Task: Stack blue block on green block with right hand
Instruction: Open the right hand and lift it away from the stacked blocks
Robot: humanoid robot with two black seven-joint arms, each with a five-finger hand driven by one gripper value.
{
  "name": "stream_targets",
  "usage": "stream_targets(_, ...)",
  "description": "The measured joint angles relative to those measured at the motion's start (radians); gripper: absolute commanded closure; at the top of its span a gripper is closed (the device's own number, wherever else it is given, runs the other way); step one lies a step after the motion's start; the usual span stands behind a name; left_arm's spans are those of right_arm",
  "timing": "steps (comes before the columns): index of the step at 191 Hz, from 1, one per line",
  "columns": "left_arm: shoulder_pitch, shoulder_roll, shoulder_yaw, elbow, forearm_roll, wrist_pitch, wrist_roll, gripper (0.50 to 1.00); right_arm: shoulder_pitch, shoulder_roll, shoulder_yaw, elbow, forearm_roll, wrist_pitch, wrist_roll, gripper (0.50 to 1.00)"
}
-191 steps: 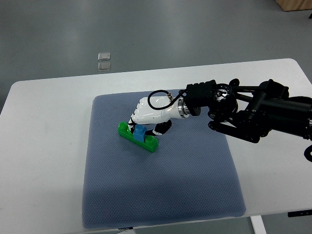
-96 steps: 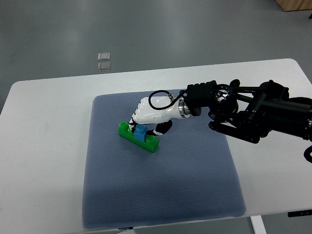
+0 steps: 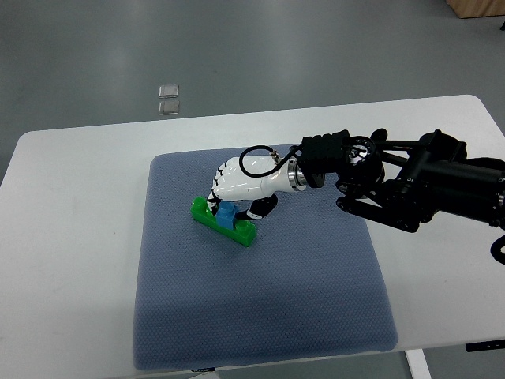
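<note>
Right hand (image 3: 239, 186) reaches in from the right, white palm down, fingers curled downward, seemingly pinching.

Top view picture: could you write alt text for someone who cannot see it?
A white robot right hand, on a black arm coming in from the right, is at a small blue block sitting on a long green block. The blocks lie on a blue-grey mat that covers much of a white table.
</note>
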Motion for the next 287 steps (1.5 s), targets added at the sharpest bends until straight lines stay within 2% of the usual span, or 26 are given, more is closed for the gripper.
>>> stream_targets(27, 0.0, 0.0, 0.0, 0.0, 0.0, 0.0, 0.0, 0.5, 0.002, -0.003, 0.0, 0.003, 0.002, 0.002, 0.003, 0.638)
stream_targets(36, 0.0, 0.0, 0.0, 0.0, 0.0, 0.0, 0.0, 0.5, 0.003, -0.004, 0.0, 0.004, 0.002, 0.003, 0.004, 0.605)
stream_targets(53, 0.0, 0.0, 0.0, 0.0, 0.0, 0.0, 0.0, 0.5, 0.007, -0.006, 0.0, 0.006, 0.003, 0.005, 0.005, 0.595)
stream_targets(206, 0.0, 0.0, 0.0, 0.0, 0.0, 0.0, 0.0, 0.5, 0.055, -0.033, 0.01, 0.015, 0.01, 0.012, 0.009, 0.587)
stream_targets(237, 0.0, 0.0, 0.0, 0.0, 0.0, 0.0, 0.0, 0.5, 0.084, -0.064, 0.047, 0.012, 0.015, 0.012, 0.009, 0.587)
stream_targets(261, 0.0, 0.0, 0.0, 0.0, 0.0, 0.0, 0.0, 0.5, 0.1, -0.091, 0.07, -0.007, 0.027, 0.014, 0.009, 0.587)
stream_targets(287, 0.0, 0.0, 0.0, 0.0, 0.0, 0.0, 0.0, 0.5, 0.099, -0.114, 0.11, -0.073, 0.177, 0.015, 0.007, 0.587)
